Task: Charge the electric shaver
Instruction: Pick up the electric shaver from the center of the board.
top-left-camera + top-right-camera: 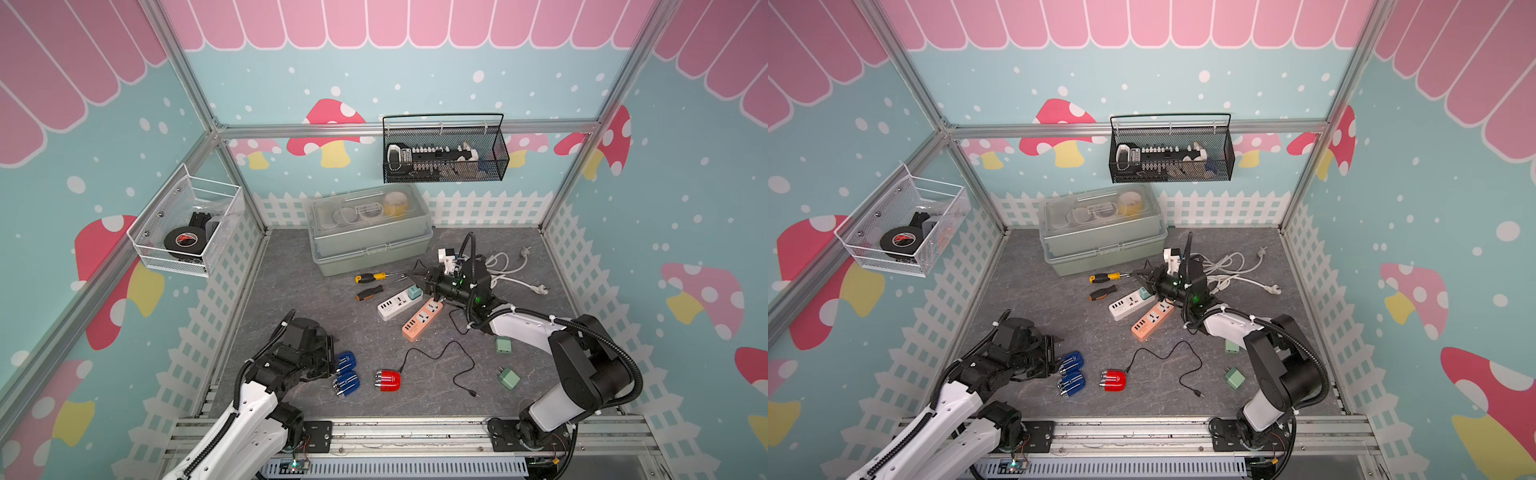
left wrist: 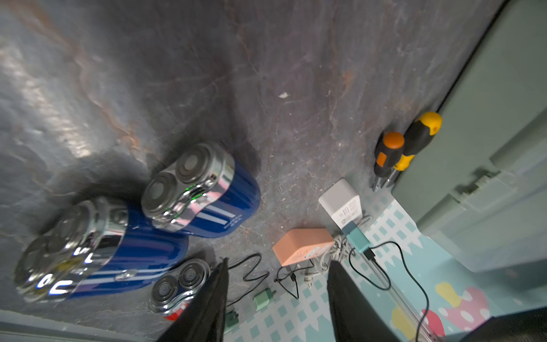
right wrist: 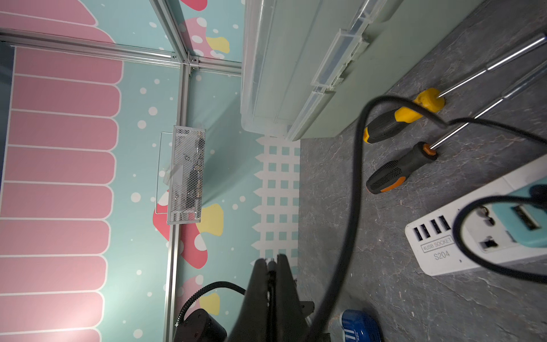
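Two blue electric shavers (image 1: 345, 360) (image 1: 347, 383) lie side by side at the front left, and both show in the left wrist view (image 2: 207, 195) (image 2: 97, 251). A red shaver (image 1: 388, 380) lies to their right, with a loose black cable (image 1: 440, 357) running from it. My left gripper (image 1: 332, 361) (image 2: 278, 262) is open and empty, just left of the blue shavers. My right gripper (image 1: 415, 274) (image 3: 270, 260) is shut on the end of another black cable (image 3: 356, 177). That cable loops back to a teal adapter (image 1: 414, 292) plugged into the white power strip (image 1: 392, 306).
An orange power strip (image 1: 423, 319) lies beside the white one. Two screwdrivers (image 1: 370, 286) lie in front of the green storage box (image 1: 370, 253). Two green adapters (image 1: 503, 345) (image 1: 509, 378) lie under the right arm. White cords (image 1: 515, 270) are piled at the back right. Wire baskets (image 1: 444, 149) (image 1: 187, 226) hang on the walls.
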Available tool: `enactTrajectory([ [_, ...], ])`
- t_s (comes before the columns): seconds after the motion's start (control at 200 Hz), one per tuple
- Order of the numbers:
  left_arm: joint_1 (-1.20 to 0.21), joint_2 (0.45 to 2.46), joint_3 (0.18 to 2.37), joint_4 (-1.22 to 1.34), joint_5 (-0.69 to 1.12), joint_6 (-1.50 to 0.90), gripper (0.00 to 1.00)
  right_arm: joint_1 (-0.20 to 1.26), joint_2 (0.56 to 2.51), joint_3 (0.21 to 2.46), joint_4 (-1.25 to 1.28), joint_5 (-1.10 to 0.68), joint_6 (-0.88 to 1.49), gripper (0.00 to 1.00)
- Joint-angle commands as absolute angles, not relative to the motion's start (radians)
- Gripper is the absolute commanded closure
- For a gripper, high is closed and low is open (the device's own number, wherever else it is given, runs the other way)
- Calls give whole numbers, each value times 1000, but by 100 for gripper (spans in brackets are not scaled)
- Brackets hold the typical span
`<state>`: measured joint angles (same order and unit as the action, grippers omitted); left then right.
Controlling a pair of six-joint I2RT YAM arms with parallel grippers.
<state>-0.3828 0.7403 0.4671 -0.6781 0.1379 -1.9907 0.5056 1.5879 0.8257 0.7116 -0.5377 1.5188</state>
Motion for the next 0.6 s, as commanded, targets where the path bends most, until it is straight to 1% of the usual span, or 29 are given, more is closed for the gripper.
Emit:
enactTrajectory([
  [0.0, -446, 808, 502, -718, 59, -2186, 45, 509, 1564, 826, 686, -531, 1479, 100],
  [0.105, -498, 866, 521, -717, 49, -2259, 44, 509, 1557, 826, 666, -532, 1473, 100],
  [0.22, -536, 876, 512, -720, 22, -2328, 44, 508, 1545, 815, 658, -531, 1470, 100],
  [0.305, -535, 879, 502, -710, -23, -2349, 44, 508, 1539, 810, 659, -531, 1474, 100],
  [0.41, -536, 906, 474, -637, -48, -2377, 44, 508, 1535, 804, 658, -530, 1477, 100],
  [0.595, -536, 991, 471, -547, -40, -2378, 44, 507, 1533, 802, 658, -529, 1483, 100],
])
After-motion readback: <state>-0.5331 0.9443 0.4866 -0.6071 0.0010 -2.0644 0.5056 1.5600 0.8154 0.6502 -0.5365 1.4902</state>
